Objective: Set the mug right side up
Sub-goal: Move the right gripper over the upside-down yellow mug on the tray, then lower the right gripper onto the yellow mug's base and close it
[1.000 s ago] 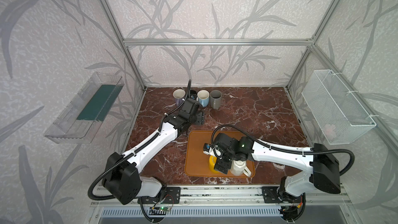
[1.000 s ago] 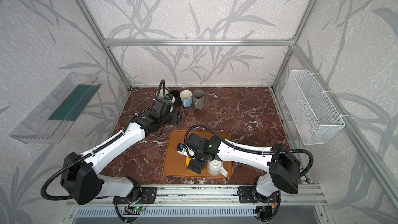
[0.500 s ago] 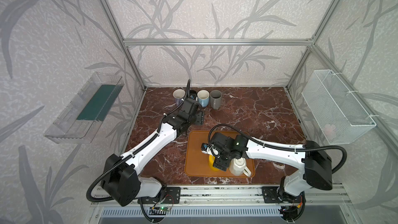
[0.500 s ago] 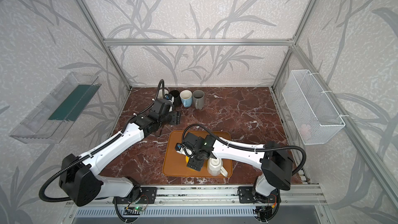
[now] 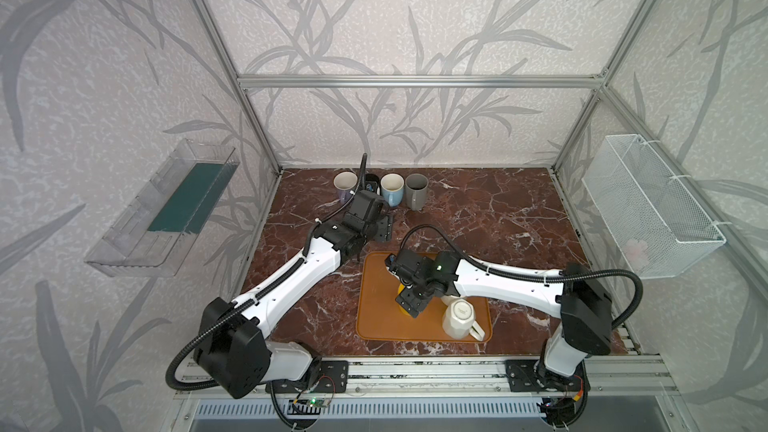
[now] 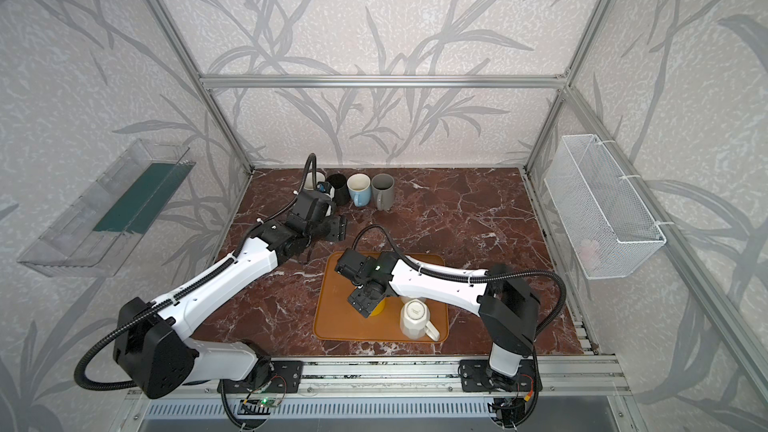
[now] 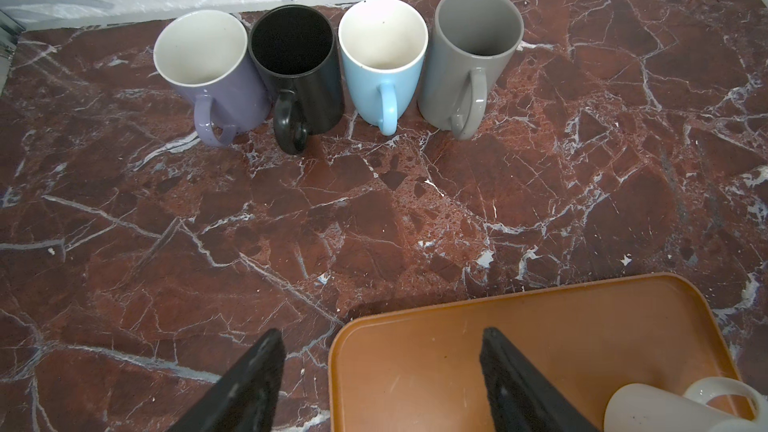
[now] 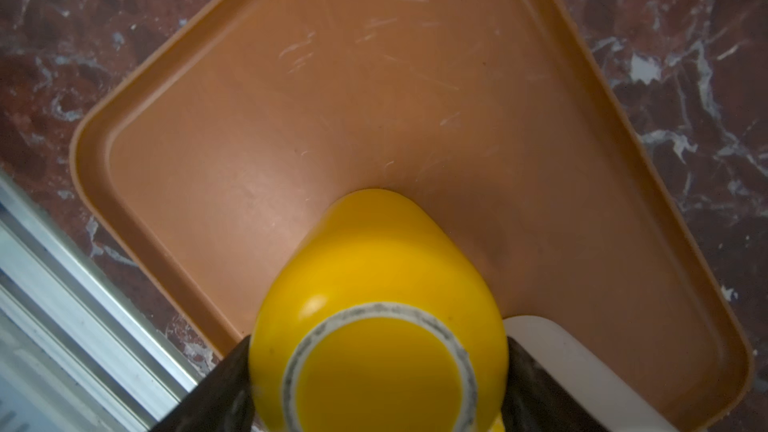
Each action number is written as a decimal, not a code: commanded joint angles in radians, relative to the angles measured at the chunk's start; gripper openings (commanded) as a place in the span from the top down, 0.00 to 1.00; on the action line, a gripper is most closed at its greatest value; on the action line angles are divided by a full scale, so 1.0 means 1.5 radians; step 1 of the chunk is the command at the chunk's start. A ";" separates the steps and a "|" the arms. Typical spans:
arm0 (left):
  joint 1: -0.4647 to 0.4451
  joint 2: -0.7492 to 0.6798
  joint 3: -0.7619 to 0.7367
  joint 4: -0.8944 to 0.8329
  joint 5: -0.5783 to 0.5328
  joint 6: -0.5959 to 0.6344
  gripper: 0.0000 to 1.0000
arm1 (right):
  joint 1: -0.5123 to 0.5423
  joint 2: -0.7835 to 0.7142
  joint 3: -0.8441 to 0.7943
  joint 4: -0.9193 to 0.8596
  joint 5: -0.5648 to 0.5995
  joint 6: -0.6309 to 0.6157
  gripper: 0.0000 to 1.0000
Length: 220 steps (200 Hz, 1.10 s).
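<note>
1. Both top views. Since the frame one second earlier, the right claw has slid toward the back of the scene and settled over the yellow mug, uncovering more of the white faceted mug. The left claw has kept its place. The yellow mug stands near the middle of the orange tray, mostly hidden beneath the claw, with the white faceted mug just beside it. Hazard: turning the mug over here could knock that neighbour, since little room separates the two.
2. Left wrist view. The left claw is released, its fingers spread with nothing between them, above the desk at a corner of the tray. A purple mug, black mug, blue mug and grey mug stand upright along the back wall.
3. Right wrist view. The right claw grasps the yellow mug, one finger pressed to each flank near the base. Hazard: the glossy, curved wall gives little purchase, so the mug may slip or twist when lifted and tipped. Appearance: bright yellow glaze and a rounded body, base up with a pale unglazed foot ring, rim down on the tray. No handle can be made out.
</note>
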 commanded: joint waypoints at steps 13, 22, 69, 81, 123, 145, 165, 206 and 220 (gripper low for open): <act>-0.002 -0.026 -0.003 -0.023 -0.022 -0.004 0.23 | 0.005 -0.012 -0.005 0.051 0.028 0.154 0.18; -0.002 -0.029 -0.004 -0.026 -0.024 -0.004 0.23 | 0.005 -0.013 -0.007 0.070 0.025 0.169 0.17; -0.001 -0.049 -0.013 -0.032 -0.030 -0.003 0.23 | 0.005 -0.037 0.003 0.094 0.032 0.132 0.06; -0.001 -0.054 -0.015 -0.031 -0.032 -0.003 0.23 | 0.004 -0.036 0.014 0.070 0.038 0.099 0.02; -0.001 -0.063 -0.020 -0.032 -0.032 -0.003 0.24 | 0.004 -0.054 0.014 0.022 -0.024 -0.063 0.02; -0.001 -0.070 -0.021 -0.034 -0.032 -0.002 0.24 | 0.000 -0.068 -0.005 -0.002 -0.034 -0.151 0.01; -0.001 -0.074 -0.021 -0.034 -0.032 -0.003 0.24 | -0.008 -0.078 -0.023 -0.017 -0.044 -0.194 0.01; -0.001 -0.074 -0.021 -0.031 -0.028 -0.003 0.24 | -0.029 -0.072 -0.047 -0.012 -0.074 -0.243 0.01; 0.000 -0.075 -0.020 -0.032 -0.028 -0.002 0.24 | -0.040 -0.069 -0.059 -0.001 -0.081 -0.255 0.01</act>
